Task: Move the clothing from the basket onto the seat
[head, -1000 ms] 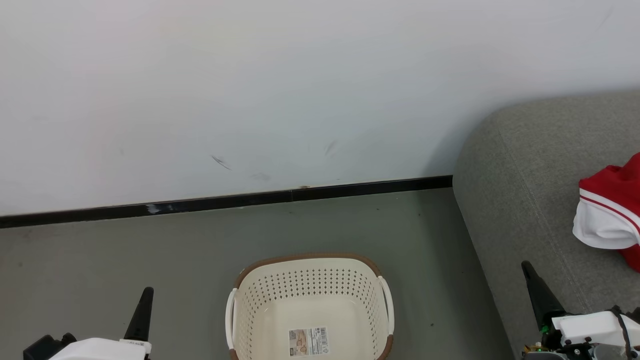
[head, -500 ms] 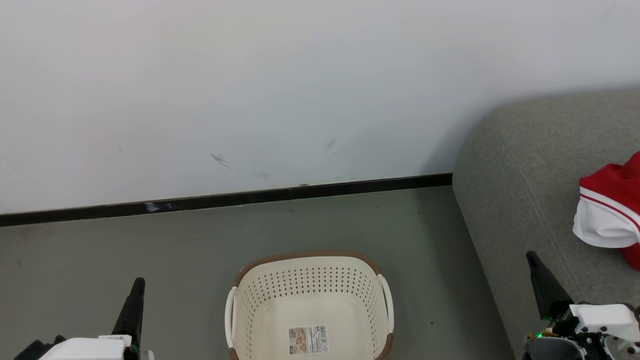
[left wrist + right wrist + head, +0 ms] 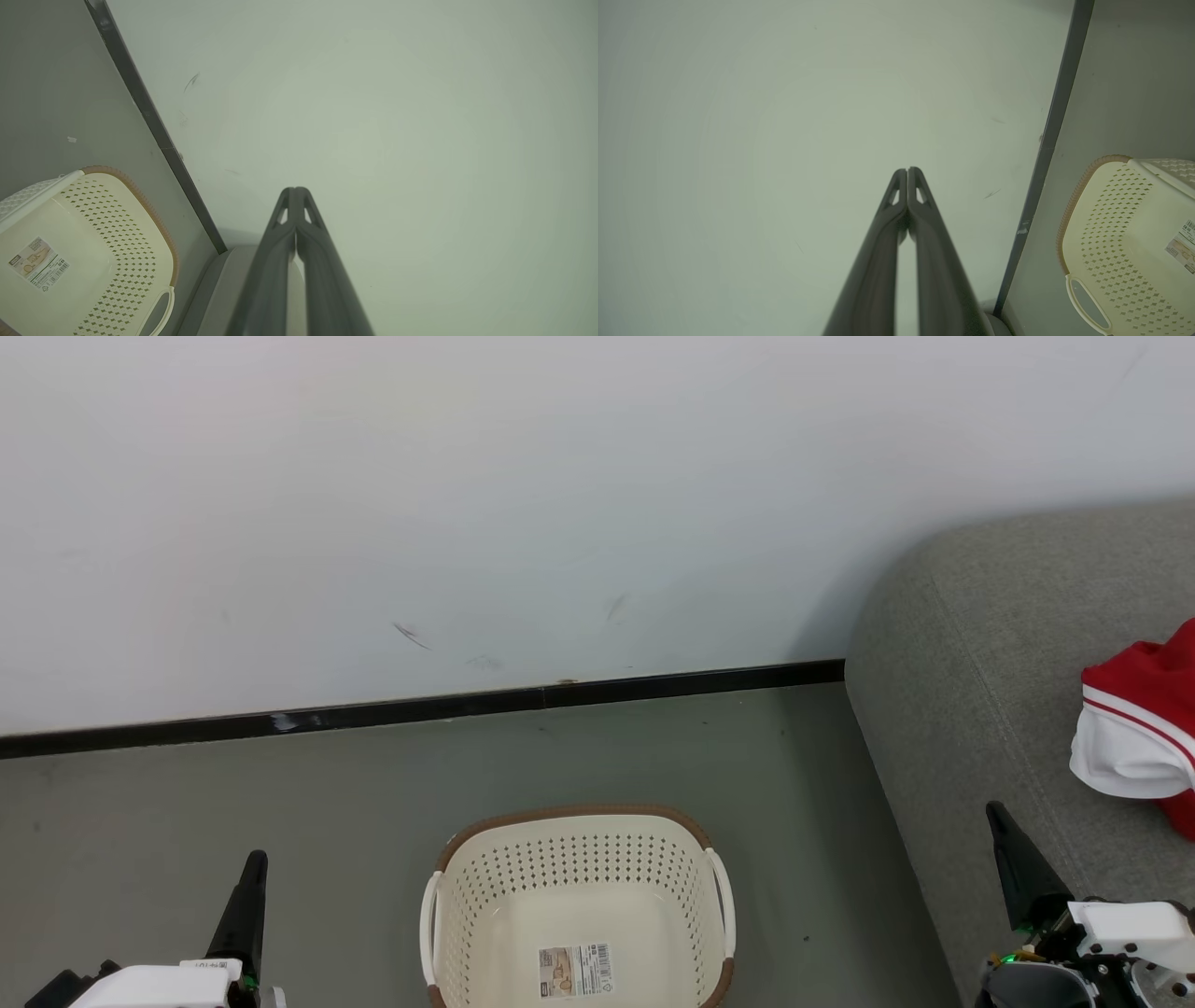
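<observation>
The cream basket [image 3: 579,859] stands on the floor at the bottom centre, with nothing inside but a label on its base. It also shows in the left wrist view as basket [image 3: 93,261] and in the right wrist view as basket [image 3: 1125,242]. Red clothing [image 3: 1144,733] with white trim lies on the grey seat [image 3: 971,681] at the right edge. My left gripper [image 3: 252,868] is shut and holds nothing, low at the left of the basket; its fingers [image 3: 295,196] touch. My right gripper [image 3: 1001,821] is shut and holds nothing, over the seat's front; its fingers [image 3: 907,175] touch.
A white wall [image 3: 560,504] with a black skirting strip [image 3: 420,709] runs behind the basket. Grey floor [image 3: 280,803] lies around the basket. The seat's rounded arm ends close to the basket's right side.
The left gripper has shifted slightly left and up in the head view. The right gripper has risen a little. The basket and clothing have not moved.
</observation>
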Robot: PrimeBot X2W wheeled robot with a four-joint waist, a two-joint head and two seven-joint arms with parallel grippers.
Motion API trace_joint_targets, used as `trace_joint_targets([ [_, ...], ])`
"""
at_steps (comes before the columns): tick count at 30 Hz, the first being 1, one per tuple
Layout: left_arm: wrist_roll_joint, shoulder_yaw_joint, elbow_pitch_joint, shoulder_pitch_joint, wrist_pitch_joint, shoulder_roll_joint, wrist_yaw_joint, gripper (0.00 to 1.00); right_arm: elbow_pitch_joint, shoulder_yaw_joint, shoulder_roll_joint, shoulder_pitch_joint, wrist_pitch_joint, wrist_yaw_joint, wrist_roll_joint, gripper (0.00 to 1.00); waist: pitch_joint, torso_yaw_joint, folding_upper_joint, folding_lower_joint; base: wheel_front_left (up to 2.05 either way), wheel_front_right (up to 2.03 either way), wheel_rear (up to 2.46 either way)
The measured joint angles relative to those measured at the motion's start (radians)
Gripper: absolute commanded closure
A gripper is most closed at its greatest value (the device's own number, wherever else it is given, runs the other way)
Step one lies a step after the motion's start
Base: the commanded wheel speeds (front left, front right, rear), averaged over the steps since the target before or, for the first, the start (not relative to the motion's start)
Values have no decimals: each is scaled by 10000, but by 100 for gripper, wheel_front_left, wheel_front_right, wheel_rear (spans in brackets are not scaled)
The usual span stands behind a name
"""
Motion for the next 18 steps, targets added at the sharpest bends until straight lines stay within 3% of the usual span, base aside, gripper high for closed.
trace_joint_targets([
  [18, 0, 8, 50, -1, 0, 0, -2, 100, 38, -23, 0, 0, 31, 0, 0, 100, -1, -1, 0, -1, 0, 0, 0],
])
